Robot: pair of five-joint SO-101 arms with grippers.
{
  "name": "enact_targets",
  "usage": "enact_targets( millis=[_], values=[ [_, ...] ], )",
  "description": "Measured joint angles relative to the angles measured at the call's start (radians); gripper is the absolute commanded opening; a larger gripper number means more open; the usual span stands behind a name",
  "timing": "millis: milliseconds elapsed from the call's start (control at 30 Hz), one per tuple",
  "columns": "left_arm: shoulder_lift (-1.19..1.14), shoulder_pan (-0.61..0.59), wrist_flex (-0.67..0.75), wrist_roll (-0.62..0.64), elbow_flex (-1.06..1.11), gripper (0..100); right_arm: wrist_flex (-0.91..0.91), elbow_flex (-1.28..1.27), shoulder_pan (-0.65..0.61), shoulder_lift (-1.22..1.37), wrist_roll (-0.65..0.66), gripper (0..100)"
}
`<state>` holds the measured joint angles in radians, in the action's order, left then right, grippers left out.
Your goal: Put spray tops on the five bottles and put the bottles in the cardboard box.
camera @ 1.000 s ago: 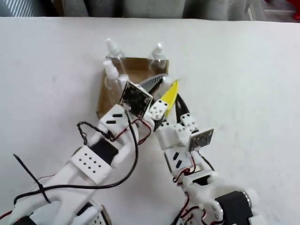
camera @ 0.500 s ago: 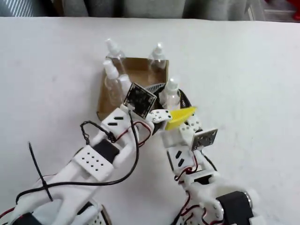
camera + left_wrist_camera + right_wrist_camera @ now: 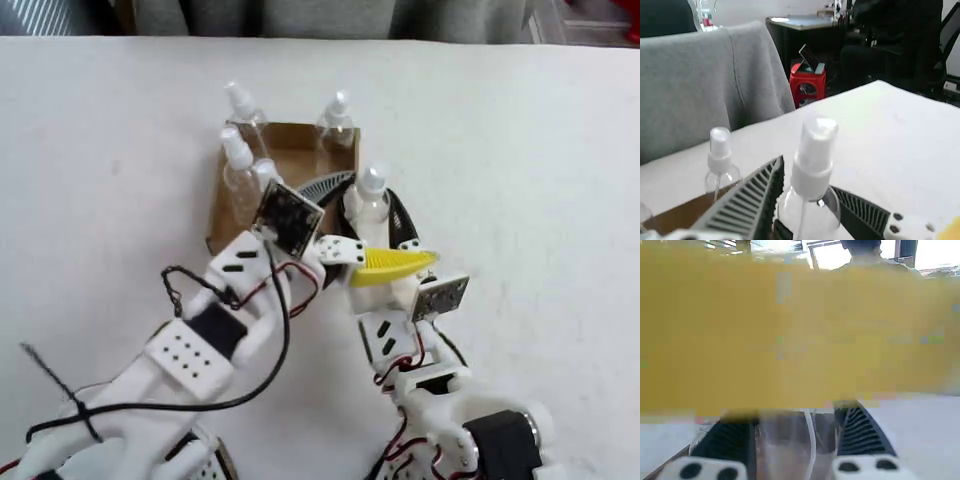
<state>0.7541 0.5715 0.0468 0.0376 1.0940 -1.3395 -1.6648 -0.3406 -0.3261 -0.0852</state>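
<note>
A clear bottle (image 3: 368, 205) with a white spray top stands upright at the near right corner of the cardboard box (image 3: 288, 158). My right gripper (image 3: 410, 225) is closed on the bottle. The left gripper's yellow jaw lies crosswise in front of the right gripper's camera, and the right gripper's black jaws stand beside the bottle (image 3: 790, 445). My left gripper (image 3: 340, 190) is open, with its ribbed black jaw near the bottle, below the spray top (image 3: 812, 150). Four more capped bottles (image 3: 240, 105) (image 3: 335, 118) (image 3: 236, 165) stand along the box's far and left sides.
White table (image 3: 520, 150) lies bare to the right and left of the box. Both arms crowd the near side of the box. One boxed bottle (image 3: 719, 155) rises behind the brown box rim (image 3: 675, 212). Grey cloth hangs past the table's far edge.
The left gripper's yellow jaw swung from pointing at the box to lying crosswise, letting go of the bottle. The bottle it covered now stands in plain sight. The left arm shifted slightly.
</note>
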Motion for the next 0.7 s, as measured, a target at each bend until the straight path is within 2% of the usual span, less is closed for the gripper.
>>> enact_targets(
  millis=[133,300,400,600,633,700],
  values=[
    [0.104,0.000,-0.041,0.000,0.000,51,0.029,0.000,0.000,0.000,0.000,1.5],
    [0.198,0.000,-0.201,0.000,-0.092,49,0.032,0.000,0.000,0.000,0.000,1.5],
    [0.242,0.000,-0.302,0.000,-0.172,39,0.032,0.000,0.000,0.000,0.000,1.5],
    [0.339,-0.014,-0.479,0.000,-0.273,2,0.032,0.000,0.000,0.000,0.000,1.5],
    [0.359,-0.025,-0.488,0.000,-0.278,1,0.032,0.000,0.000,0.000,0.000,1.5],
    [0.399,-0.054,-0.497,0.000,-0.281,7,0.032,0.000,0.015,0.000,0.000,1.5]
  ],
)
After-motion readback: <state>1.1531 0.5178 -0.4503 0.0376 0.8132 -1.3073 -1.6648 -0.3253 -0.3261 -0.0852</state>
